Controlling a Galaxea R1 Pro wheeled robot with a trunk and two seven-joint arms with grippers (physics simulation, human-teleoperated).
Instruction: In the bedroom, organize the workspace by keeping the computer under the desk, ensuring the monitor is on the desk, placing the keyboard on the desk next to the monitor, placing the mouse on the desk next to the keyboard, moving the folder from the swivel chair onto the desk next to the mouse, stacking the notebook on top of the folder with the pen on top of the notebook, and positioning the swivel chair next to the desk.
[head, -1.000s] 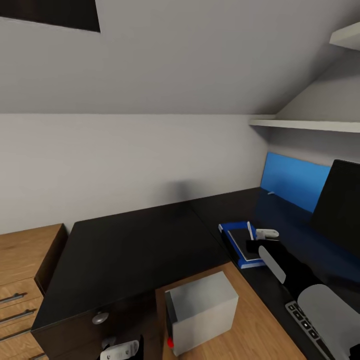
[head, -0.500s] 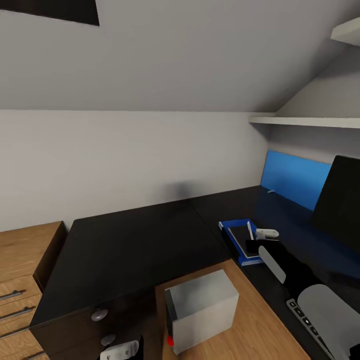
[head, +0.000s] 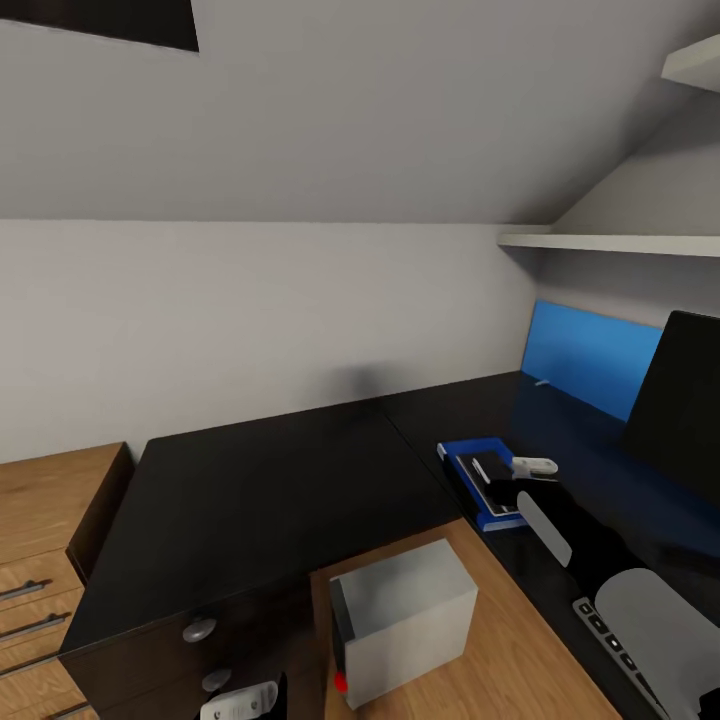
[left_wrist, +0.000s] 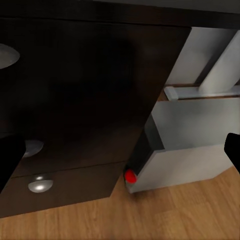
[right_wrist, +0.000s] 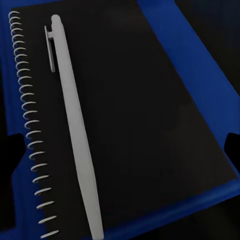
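Right arm reaches from the lower right of the head view, its tool (head: 532, 467) spread wide above the stack. The pen (right_wrist: 74, 125) lies flat on the notebook (right_wrist: 140, 110), long axis along the spiral binding, atop the folder (head: 462, 452) on the worktop (head: 270, 490).

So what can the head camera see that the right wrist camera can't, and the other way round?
The head view takes in the room: the black desk, the computer on the wood floor beside its drawers, the monitor, a bit of the keyboard and the right arm reaching over the desk.

The right wrist view gives close detail: the notebook's spiral binding and the pen's clip, with the pen lying flat along the coils.

Both show the pen on the notebook on the blue folder.
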